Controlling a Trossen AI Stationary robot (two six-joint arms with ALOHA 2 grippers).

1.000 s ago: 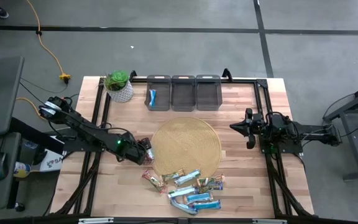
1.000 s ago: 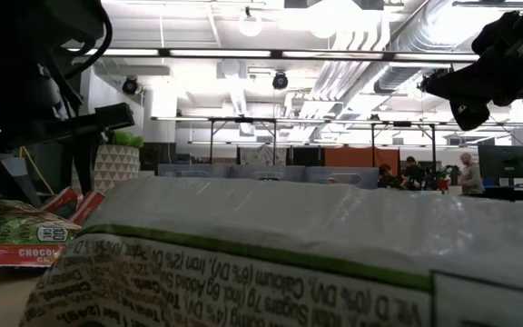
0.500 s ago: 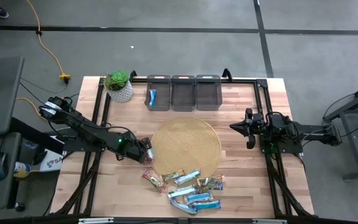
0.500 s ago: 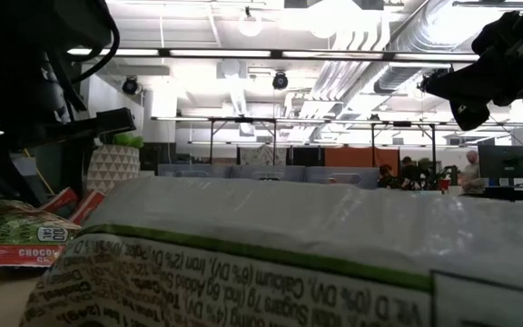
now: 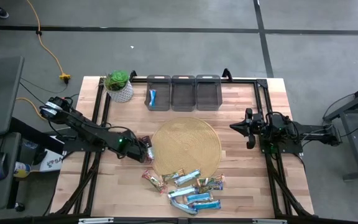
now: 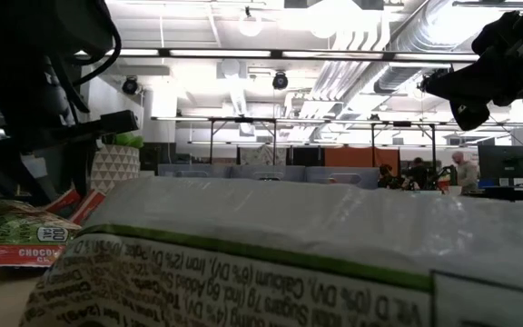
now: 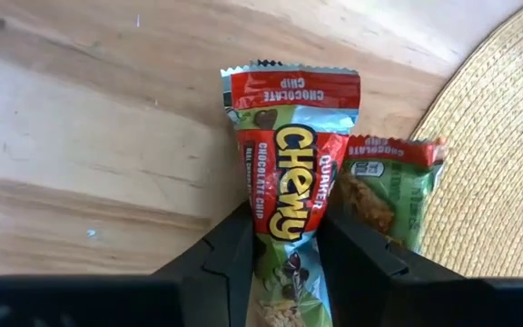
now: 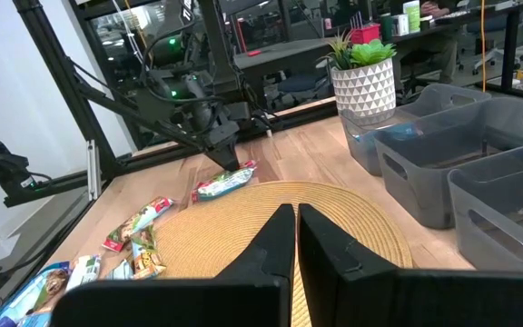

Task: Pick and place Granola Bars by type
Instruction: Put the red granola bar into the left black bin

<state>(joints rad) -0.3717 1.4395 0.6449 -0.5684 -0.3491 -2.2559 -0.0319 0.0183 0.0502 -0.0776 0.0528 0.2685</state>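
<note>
One red bar (image 7: 284, 195) clamped between the left hand's (image 5: 143, 148) fingers, just left of the round woven mat (image 5: 188, 146), centre frame. One green bar (image 7: 390, 189) beside it. One blue bar (image 5: 153, 97) in the left bin (image 5: 158, 82). Loose bars (image 5: 188, 186) at lower centre. Right hand (image 8: 295, 238) together, waiting at table right.

My low cam is mostly blocked by a white bar wrapper (image 6: 316, 245) with nutrition print, right up against the lens. Red-and-green bar (image 6: 21, 238) lies left. Left arm (image 6: 34, 82) dark upper left, right arm (image 6: 498, 64) upper right. Planter (image 6: 114, 163) behind.
</note>
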